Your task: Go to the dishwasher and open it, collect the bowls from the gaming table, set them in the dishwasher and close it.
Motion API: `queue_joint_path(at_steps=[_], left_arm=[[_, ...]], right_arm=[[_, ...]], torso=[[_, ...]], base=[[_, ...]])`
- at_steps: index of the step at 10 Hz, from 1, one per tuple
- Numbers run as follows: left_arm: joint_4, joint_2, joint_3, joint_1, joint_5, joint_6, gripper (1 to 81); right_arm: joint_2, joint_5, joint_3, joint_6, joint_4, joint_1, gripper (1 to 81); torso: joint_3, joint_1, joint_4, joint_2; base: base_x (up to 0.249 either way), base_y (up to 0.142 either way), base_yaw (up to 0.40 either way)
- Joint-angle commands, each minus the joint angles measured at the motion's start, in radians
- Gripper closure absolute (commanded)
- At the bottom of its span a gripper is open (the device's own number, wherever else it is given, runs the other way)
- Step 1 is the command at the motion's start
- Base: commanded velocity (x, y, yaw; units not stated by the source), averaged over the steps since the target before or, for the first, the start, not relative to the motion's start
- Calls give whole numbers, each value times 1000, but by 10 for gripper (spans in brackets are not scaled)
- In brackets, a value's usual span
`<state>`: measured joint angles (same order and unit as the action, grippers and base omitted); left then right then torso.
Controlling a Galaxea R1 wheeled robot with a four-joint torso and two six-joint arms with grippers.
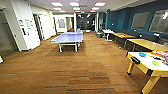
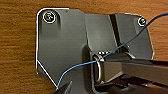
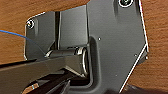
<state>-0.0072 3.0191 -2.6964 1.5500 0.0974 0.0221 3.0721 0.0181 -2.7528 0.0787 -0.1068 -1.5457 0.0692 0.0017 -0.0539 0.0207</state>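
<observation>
the gaming table (image 1: pixel 146 65) is sitting at the right edge of the head view, white top, yellow sides & legs, black slot at its near end. on it a blue bowl (image 1: pixel 142 54) is lying near the far side, a pale green bowl (image 1: pixel 155 63) closer to the near edge, w/ red-orange clutter (image 1: pixel 158 53) just beyond them. further out, a blue ping-pong table (image 1: pixel 68 38) is standing mid-room on the brown carpet floor (image 1: pixel 75 70); yellow-topped desks (image 1: pixel 147 44) are lining the teal wall (image 1: pixel 117 20). both wrist views are looking down at carpet; jaws' state: can't tell for either.
</observation>
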Motion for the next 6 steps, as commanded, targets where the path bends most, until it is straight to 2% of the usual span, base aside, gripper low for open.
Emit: queue_joint_path(at_steps=[1, 6], left_arm=[[3, -6, 3, -38, -56, -5, 10], [6, -6, 4, -37, -54, -7, 10]], right_arm=[[9, -60, 6, 3, 1, 45, 10], [9, -60, 1, 3, 1, 45, 10]], torso=[[0, 0, 0, 0], [0, 0, 0, 0]], base=[[0, 0, 0], [0, 0, 0]])
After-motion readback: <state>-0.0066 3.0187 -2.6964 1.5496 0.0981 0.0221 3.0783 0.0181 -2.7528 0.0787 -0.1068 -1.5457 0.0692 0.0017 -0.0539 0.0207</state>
